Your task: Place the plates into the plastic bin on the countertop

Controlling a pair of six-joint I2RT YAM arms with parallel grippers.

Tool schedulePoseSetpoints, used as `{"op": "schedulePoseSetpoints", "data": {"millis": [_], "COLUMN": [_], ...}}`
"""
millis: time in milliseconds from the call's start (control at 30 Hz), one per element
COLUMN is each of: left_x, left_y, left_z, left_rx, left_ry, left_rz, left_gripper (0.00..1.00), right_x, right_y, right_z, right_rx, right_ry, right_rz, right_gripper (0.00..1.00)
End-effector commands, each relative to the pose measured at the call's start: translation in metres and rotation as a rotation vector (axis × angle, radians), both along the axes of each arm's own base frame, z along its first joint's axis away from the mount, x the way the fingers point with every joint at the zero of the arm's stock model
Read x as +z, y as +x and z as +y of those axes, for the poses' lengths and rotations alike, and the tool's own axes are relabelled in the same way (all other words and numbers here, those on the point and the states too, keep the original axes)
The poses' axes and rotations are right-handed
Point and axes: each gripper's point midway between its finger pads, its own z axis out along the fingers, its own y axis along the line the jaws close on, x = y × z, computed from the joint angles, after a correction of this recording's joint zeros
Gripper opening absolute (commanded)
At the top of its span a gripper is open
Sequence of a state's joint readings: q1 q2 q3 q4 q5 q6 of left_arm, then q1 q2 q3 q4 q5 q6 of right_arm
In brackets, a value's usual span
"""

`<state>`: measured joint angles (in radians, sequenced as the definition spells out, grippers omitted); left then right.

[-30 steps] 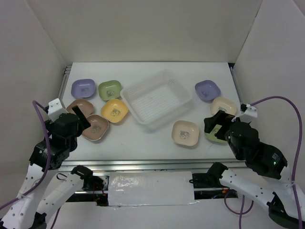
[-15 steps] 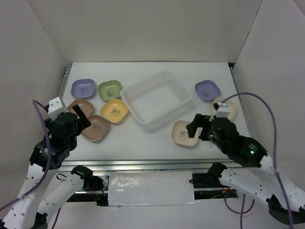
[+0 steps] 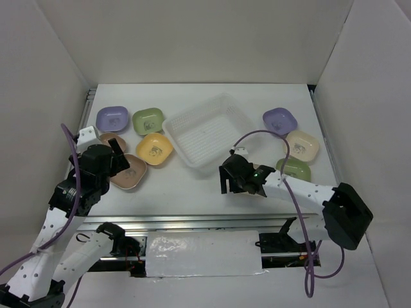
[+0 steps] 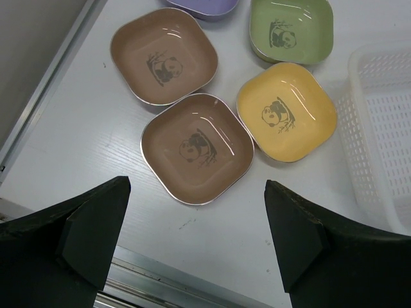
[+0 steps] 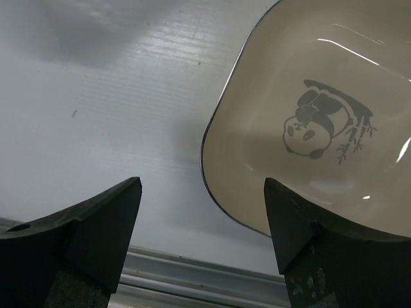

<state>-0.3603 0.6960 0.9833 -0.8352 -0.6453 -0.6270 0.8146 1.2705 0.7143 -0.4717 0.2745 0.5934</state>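
The plastic bin (image 3: 212,131) sits mid-countertop, its corner also in the left wrist view as the bin (image 4: 382,128). Left of it lie purple (image 3: 112,119), green (image 3: 148,120), yellow (image 3: 155,148) and two brown plates (image 3: 131,172). My left gripper (image 3: 112,157) hovers open over them, and the nearer brown plate (image 4: 197,147) lies just ahead of my left gripper (image 4: 198,237). My right gripper (image 3: 234,185) is low at the front centre, open. A cream plate (image 5: 321,128) has its near rim between the fingers of my right gripper (image 5: 202,218), ungripped.
At the right lie a purple plate (image 3: 279,120), a cream plate (image 3: 302,145) and a green plate (image 3: 295,169). The metal rail (image 3: 192,221) runs along the countertop's front edge. White walls enclose three sides.
My right arm has swung left from the plates at the right and dropped over the front cream plate, its jaws narrowing slightly. The left arm has shifted a little to the right.
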Motion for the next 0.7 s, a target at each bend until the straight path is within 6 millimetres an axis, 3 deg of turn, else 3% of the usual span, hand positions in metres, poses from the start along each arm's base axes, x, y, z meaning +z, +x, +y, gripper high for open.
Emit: {"op": "schedulePoseSetpoints", "data": {"millis": [0, 100, 133, 300, 367, 400, 467, 567, 667], "left_x": [0.008, 0.01, 0.009, 0.01, 0.009, 0.009, 0.009, 0.009, 0.01], "left_y": [0.005, 0.004, 0.004, 0.003, 0.003, 0.003, 0.003, 0.003, 0.001], "left_z": [-0.003, -0.002, -0.001, 0.0, 0.001, 0.001, 0.003, 0.003, 0.006], "left_rx": [-0.025, -0.019, -0.011, -0.005, 0.0, 0.0, 0.009, 0.014, 0.029], "left_ry": [-0.002, -0.006, -0.004, -0.002, 0.001, 0.002, 0.004, 0.007, 0.006], "left_rz": [-0.042, -0.052, -0.048, -0.047, -0.043, -0.043, -0.04, -0.038, -0.042], "left_gripper": [0.99, 0.99, 0.99, 0.99, 0.99, 0.99, 0.99, 0.99, 0.99], "right_x": [0.0, -0.016, -0.023, -0.035, -0.035, -0.033, -0.018, 0.004, 0.041], "right_y": [0.025, 0.026, 0.023, 0.015, 0.006, 0.003, -0.008, -0.028, -0.049], "right_z": [0.017, 0.016, 0.016, 0.029, 0.04, 0.045, 0.061, 0.076, 0.096], "right_rx": [-0.031, -0.044, -0.036, 0.004, 0.051, 0.068, 0.106, 0.158, 0.213], "right_ry": [0.083, 0.056, 0.045, 0.038, 0.031, 0.03, 0.039, 0.048, 0.095], "right_rz": [-0.054, -0.025, -0.009, -0.001, 0.005, 0.003, -0.021, -0.054, -0.099], "right_gripper": [0.84, 0.74, 0.67, 0.48, 0.34, 0.3, 0.0, 0.0, 0.0]}}
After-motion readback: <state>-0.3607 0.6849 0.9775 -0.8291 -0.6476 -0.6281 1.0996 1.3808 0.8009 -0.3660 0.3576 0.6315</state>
